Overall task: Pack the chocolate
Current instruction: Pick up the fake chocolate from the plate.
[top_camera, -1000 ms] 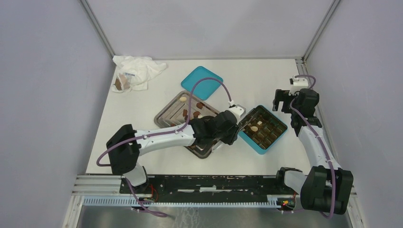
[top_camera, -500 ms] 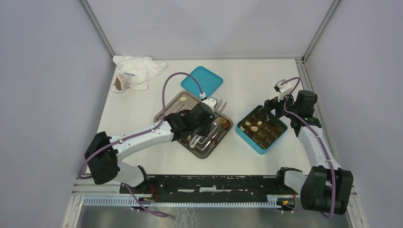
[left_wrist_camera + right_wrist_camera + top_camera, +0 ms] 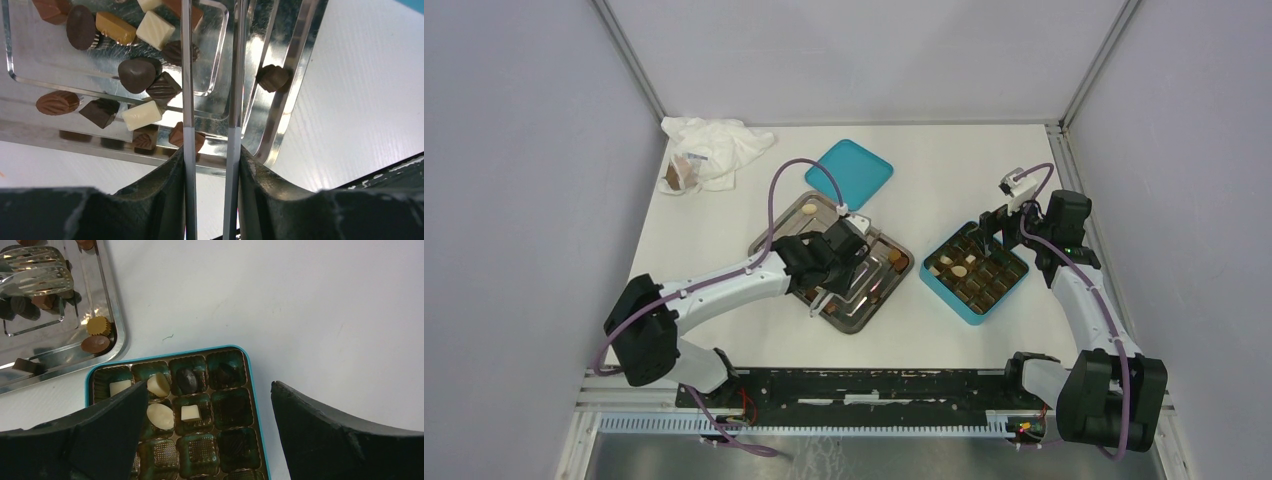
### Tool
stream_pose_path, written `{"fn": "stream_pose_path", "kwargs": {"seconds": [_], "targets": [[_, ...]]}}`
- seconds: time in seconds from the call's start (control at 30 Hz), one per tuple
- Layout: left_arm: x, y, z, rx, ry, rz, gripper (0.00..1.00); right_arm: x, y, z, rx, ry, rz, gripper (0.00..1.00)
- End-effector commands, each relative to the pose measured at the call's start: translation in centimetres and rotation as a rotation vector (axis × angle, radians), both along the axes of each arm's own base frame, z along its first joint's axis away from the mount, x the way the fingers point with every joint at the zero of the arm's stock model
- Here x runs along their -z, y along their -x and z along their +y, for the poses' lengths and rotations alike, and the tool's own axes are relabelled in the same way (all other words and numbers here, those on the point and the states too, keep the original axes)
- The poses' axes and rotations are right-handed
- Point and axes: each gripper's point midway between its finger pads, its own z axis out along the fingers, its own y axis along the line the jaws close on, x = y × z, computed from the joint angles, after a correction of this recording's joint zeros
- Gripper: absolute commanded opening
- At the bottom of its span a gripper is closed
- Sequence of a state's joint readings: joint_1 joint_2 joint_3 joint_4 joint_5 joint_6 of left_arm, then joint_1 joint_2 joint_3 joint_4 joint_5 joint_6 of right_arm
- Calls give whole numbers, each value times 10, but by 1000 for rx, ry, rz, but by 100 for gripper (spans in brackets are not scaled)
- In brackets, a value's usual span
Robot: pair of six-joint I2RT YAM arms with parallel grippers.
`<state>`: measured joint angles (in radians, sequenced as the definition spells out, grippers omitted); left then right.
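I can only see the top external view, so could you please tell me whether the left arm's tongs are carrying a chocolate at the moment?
Observer: In the left wrist view the left gripper is clamped on the tongs. Nothing sits between the blades there, though their tips are cut off.
Operator: Thank you. Is any piece lying apart from the rest?
Observer: Yes, a dark leaf-shaped piece sits alone on the outer ledge of the steel tray, right of the blades.
Operator: And what is already in the box?
Observer: The right wrist view shows four pale pieces in the teal box. Two are white squares and two are cream and rounded.
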<state>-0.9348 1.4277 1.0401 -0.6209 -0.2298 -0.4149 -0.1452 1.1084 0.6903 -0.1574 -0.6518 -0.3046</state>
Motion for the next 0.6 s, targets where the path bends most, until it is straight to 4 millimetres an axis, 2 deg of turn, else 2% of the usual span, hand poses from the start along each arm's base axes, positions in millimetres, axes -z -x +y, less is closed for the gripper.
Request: {"fn": "stream_pose_path", "kwargs": {"seconds": [0.0, 0.57], "targets": [[-2, -4, 1, 25, -39, -3, 43, -9, -4, 1, -20, 5, -34, 98], [7, -10, 8, 41, -110, 27, 46, -9, -4, 1, -22, 3, -31, 98]]}}
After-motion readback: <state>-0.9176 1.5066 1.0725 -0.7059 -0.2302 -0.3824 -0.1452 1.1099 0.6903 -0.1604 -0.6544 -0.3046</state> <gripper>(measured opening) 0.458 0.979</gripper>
